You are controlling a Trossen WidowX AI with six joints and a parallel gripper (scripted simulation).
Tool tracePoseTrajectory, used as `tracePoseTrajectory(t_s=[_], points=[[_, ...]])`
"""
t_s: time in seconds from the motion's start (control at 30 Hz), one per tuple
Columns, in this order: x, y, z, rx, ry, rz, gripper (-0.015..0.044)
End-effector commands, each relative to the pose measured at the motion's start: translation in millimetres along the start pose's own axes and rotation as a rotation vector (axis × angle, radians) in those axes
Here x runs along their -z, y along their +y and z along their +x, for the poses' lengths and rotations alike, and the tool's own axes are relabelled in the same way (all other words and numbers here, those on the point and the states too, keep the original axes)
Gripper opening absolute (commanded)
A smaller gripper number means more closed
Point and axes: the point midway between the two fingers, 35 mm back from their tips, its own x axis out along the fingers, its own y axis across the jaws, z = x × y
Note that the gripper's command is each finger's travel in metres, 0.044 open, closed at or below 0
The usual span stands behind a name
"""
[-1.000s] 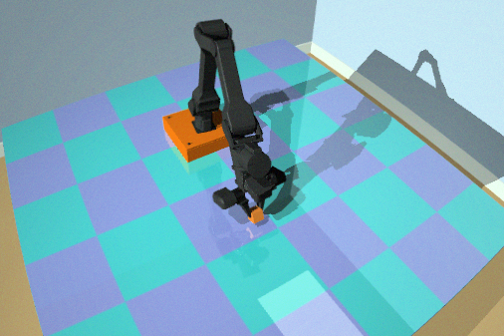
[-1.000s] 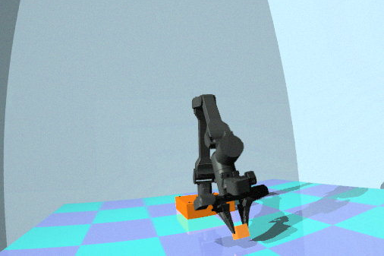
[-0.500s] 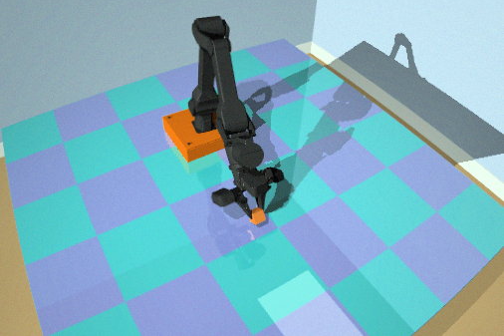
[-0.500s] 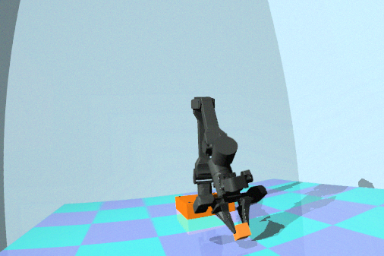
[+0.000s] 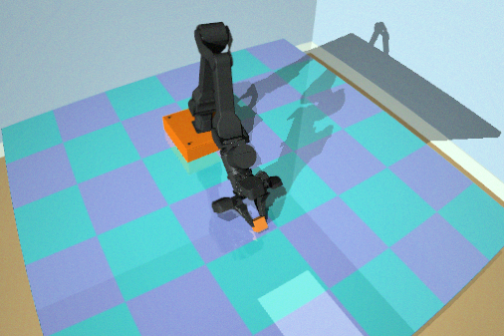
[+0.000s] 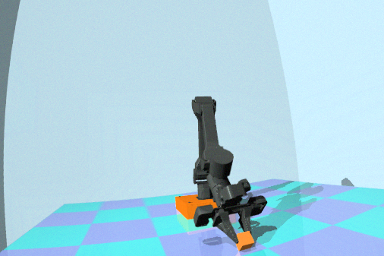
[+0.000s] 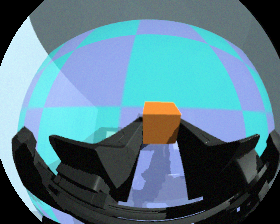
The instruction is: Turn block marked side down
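Note:
The small orange block [image 5: 260,225] [image 6: 245,241] [image 7: 161,129] is held between the two fingertips of my gripper [image 5: 259,222] [image 6: 243,236] [image 7: 159,121], which is shut on it. The arm reaches forward and down, with the fingers slanting toward the table [image 5: 149,241]. The block looks tilted and is low over the glossy table; whether a lower edge touches it I cannot tell. The wrist view shows a lighter orange face on top and a darker one toward the camera. No mark shows on any visible face, and the faces against the fingers and underneath are hidden.
The arm stands on a large orange base block [image 5: 189,132] [image 6: 189,207] behind the gripper. The table has turquoise and violet checks, with shadows and reflections of the arm. A brown table edge [image 5: 374,100] runs along the right, and pale walls stand behind.

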Motion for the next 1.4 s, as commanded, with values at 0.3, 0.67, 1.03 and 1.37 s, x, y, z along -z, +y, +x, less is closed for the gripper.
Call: tracePoseTrajectory(t_s=[0.3,0.67,1.03,1.37], points=[[14,2,-2,-0.006,-0.175,0.006,0.0],[17,4,-11,-0.007,-0.277,0.003,0.0],[17,4,-11,-0.007,-0.279,0.003,0.0],[17,4,-11,-0.007,-0.279,0.003,0.021]])
